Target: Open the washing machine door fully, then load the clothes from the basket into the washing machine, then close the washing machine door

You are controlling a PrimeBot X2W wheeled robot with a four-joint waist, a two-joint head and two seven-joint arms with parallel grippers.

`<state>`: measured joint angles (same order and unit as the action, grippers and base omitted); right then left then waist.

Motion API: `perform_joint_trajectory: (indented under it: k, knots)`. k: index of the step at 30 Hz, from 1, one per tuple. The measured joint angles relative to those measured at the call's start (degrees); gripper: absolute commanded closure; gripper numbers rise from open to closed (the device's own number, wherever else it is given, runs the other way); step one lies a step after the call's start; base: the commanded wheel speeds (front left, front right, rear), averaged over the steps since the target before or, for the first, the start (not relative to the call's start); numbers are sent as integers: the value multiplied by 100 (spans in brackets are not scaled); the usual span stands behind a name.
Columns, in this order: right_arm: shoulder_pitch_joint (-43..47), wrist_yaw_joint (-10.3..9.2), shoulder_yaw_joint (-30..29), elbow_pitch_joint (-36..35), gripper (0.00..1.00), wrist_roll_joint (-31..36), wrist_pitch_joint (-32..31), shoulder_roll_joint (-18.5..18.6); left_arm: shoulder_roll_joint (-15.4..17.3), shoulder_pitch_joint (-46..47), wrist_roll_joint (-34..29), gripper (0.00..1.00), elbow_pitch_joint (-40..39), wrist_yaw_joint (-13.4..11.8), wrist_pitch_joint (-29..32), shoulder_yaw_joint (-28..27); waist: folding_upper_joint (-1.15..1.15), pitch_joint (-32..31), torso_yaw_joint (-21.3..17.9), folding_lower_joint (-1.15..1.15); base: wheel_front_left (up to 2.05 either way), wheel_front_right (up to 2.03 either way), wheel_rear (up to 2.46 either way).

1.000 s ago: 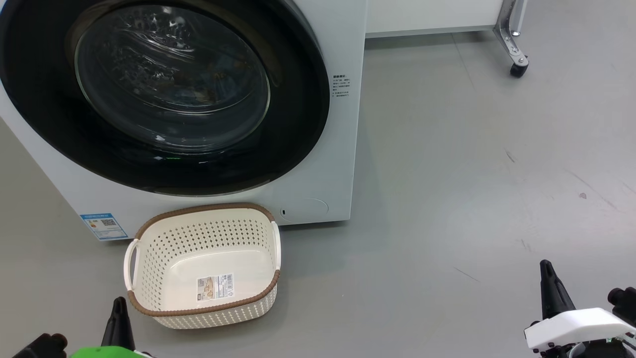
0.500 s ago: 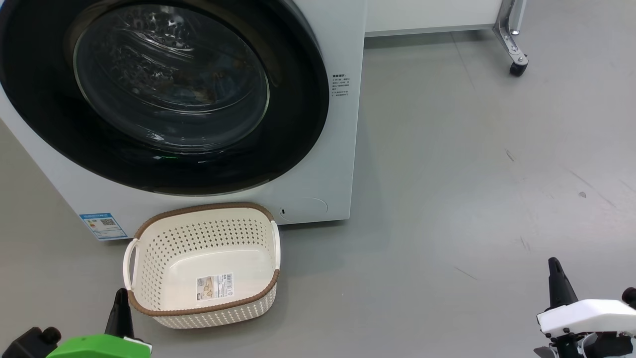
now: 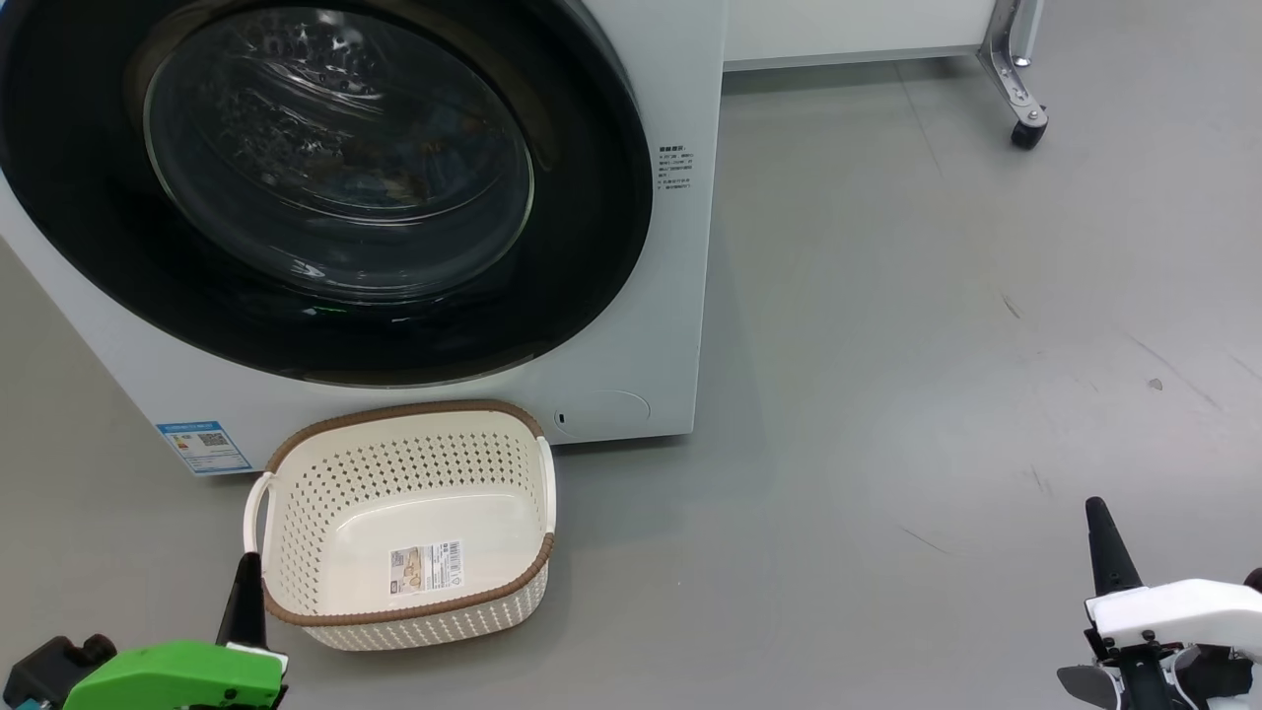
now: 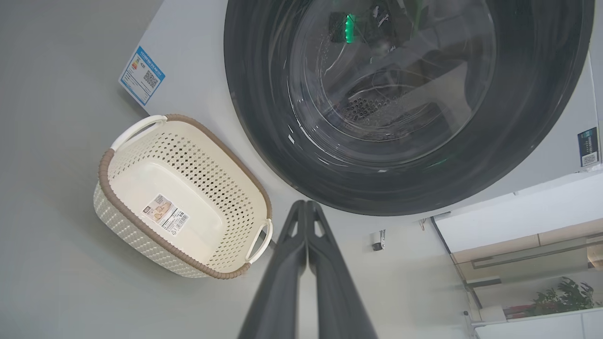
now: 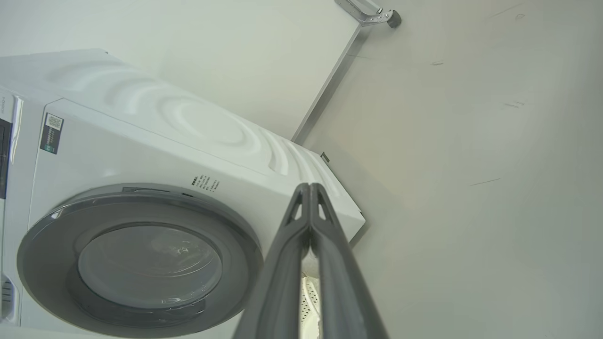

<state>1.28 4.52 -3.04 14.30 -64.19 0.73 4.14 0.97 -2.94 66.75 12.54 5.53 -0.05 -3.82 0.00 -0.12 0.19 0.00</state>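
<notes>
The washing machine [image 3: 680, 296] stands at the upper left with the washing machine door [image 3: 592, 197] flat against its front. The cream basket [image 3: 404, 409] sits on the floor below the door and holds nothing but its barcode label. A dim orange-brown patch shows behind the glass; the clothes cannot be made out. My left gripper [image 3: 248, 560] is shut, low at the basket's near left corner, apart from it. My right gripper [image 3: 1096, 508] is shut, far right over bare floor. The left wrist view shows shut fingertips [image 4: 306, 205] between basket [image 4: 141, 226] and door [image 4: 254, 117].
A metal leg on a black caster [image 3: 1025, 128] stands at the back right under a white panel [image 3: 858, 30]. Grey floor stretches right of the machine. A blue label sticker [image 3: 202, 447] sits on the machine's lower left corner.
My left arm has risen a little, its green forearm showing more, tip nearer the basket corner. The right arm has drifted slightly right. Door and basket are unmoved.
</notes>
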Motion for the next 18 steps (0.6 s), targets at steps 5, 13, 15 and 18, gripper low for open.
perform_joint_trajectory:
  k: [5, 13, 15, 18]
  knots:
    - [-81, 15, -62, 27, 100, -392, -100, -35, 2, 82, 348, 100, 30, 7, 69, -10, 0, 4, -3, 0, 0, 0, 0]
    - [-132, 75, -166, 58, 100, -940, -249, -58, 7, 211, 821, 100, 124, 52, 215, -31, 0, 10, -7, 0, 0, 0, 0]
    - [-174, 97, -197, 70, 100, -1095, -289, -64, 9, 238, 942, 100, 149, 55, 265, -38, 0, 11, -8, 0, 0, 0, 0]
    - [-238, 99, -230, 76, 100, -1334, -348, -69, 12, 300, 1177, 100, 168, 57, 309, -49, 0, 14, -9, 0, 0, 0, 0]
